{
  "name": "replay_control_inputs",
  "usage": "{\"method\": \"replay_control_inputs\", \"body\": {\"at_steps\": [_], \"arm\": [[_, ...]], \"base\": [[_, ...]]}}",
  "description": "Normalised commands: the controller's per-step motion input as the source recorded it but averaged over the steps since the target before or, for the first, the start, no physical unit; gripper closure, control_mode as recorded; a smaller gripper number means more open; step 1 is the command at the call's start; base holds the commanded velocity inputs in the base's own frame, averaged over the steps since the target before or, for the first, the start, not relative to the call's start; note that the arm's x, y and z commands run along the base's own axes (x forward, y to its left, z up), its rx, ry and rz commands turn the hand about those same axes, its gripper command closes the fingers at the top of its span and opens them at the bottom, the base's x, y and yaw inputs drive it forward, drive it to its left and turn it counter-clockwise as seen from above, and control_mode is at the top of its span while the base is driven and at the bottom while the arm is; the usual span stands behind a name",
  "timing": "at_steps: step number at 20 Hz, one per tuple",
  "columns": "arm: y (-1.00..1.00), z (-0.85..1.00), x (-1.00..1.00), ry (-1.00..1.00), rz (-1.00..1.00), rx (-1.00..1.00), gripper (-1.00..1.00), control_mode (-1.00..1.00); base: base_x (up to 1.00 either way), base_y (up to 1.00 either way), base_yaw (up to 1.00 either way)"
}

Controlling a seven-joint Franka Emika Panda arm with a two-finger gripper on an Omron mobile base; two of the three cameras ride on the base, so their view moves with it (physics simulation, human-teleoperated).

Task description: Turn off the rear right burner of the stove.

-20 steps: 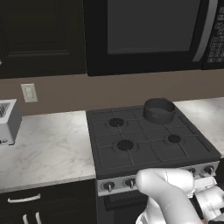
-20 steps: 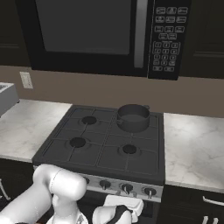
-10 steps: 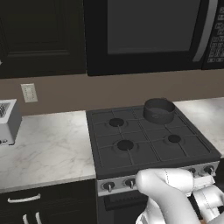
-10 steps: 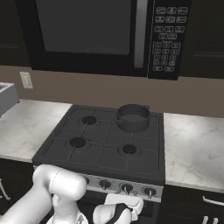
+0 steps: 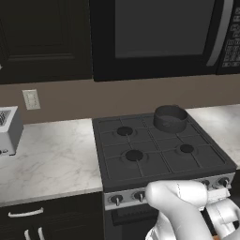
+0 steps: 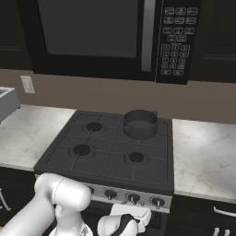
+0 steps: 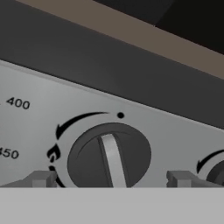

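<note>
The stove [image 5: 154, 161] [image 6: 108, 161] is a dark four-burner range with a silver knob strip [image 6: 133, 198] along its front. A dark grey pot [image 5: 170, 118] [image 6: 140, 123] sits on the back-right grate and hides the rear right burner. In the hand view my gripper [image 7: 111, 179] is open, close to the strip. Its fingertips [image 7: 41, 178] stand on either side of a round dark knob [image 7: 109, 155] without touching it. The knob's pale bar stands nearly upright, below a dot and right of a flame mark. My white hand [image 6: 126, 216] hangs just in front of the strip.
A black microwave [image 5: 159, 37] [image 6: 106, 37] hangs above the stove. Marble counter [image 5: 51, 159] [image 6: 203, 156] runs on both sides, with a toaster [image 5: 7, 131] at the far left. A second knob [image 7: 214, 168] lies right of the framed one; oven numbers are printed to its left.
</note>
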Motion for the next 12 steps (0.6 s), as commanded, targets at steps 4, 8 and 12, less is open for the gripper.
{"method": "replay_control_inputs", "body": {"at_steps": [4,8,12], "arm": [[0.00,0.00,0.00,0.00,-0.01,0.00,-1.00,-1.00],[0.00,0.01,0.00,0.00,0.00,0.00,-1.00,-1.00],[0.00,0.10,-0.01,0.00,-0.01,0.00,-1.00,-1.00]], "base": [[0.00,0.00,0.00],[0.00,0.00,0.00],[0.00,0.00,0.00]]}}
